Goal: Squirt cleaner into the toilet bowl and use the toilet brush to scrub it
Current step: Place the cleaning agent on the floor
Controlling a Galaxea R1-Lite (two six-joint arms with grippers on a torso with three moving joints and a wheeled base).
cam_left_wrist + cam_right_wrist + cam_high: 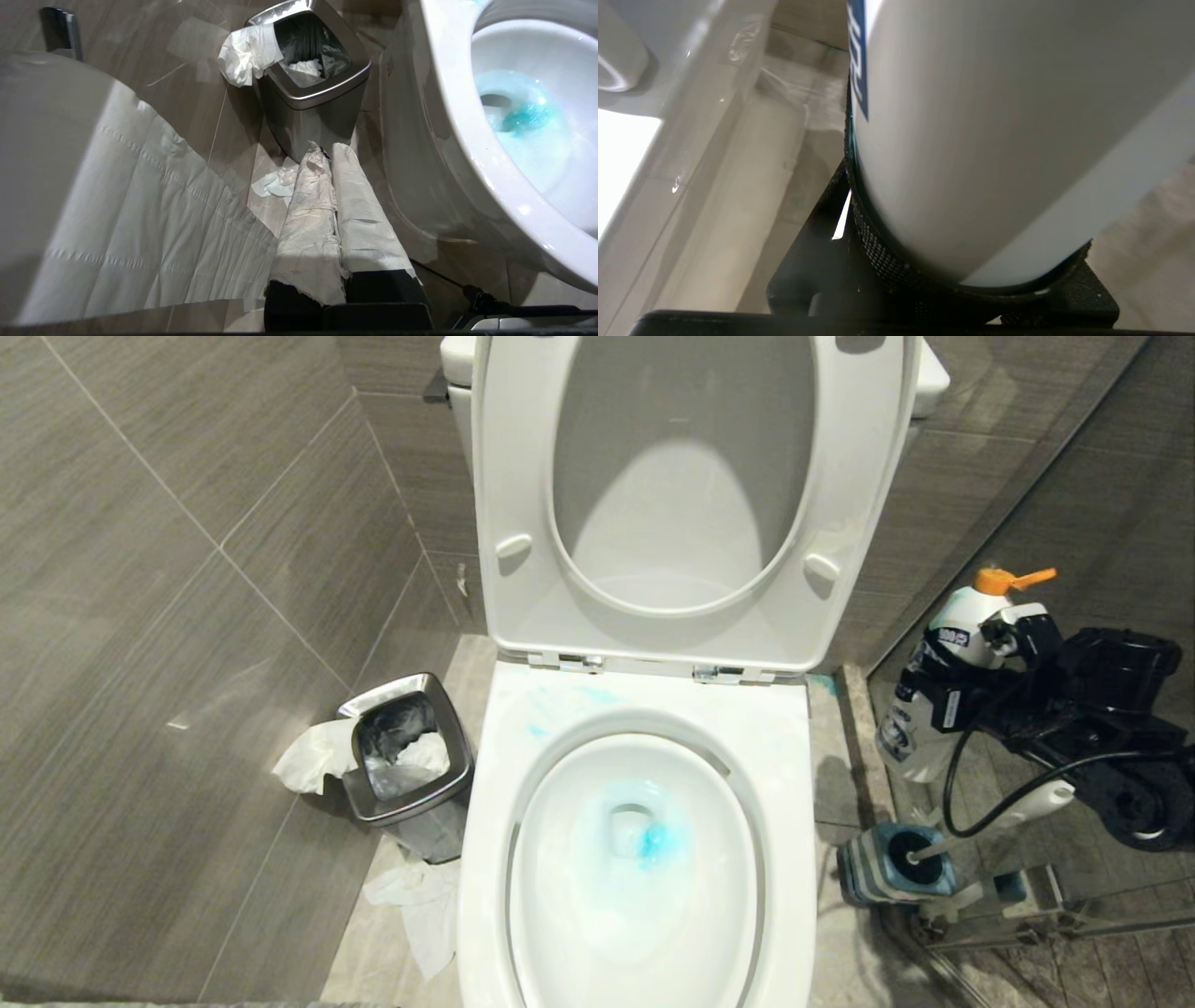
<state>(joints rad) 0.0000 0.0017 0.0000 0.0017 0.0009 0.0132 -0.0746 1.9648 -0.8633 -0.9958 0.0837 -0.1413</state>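
The head and right wrist views show the right pincer (971,677) clamping the cleaner bottle (934,700) — left pincer (334,196) shut.

One toilet bowl (635,859), one bin (408,761), one bottle (934,691).

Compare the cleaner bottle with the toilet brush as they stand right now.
The cleaner bottle is clamped in the right gripper, off the floor; the toilet brush sits untouched in its holder. The bottle is wide-bodied with an orange nozzle; the brush handle is slim and leaning. Both are mostly white, on the toilet's right.
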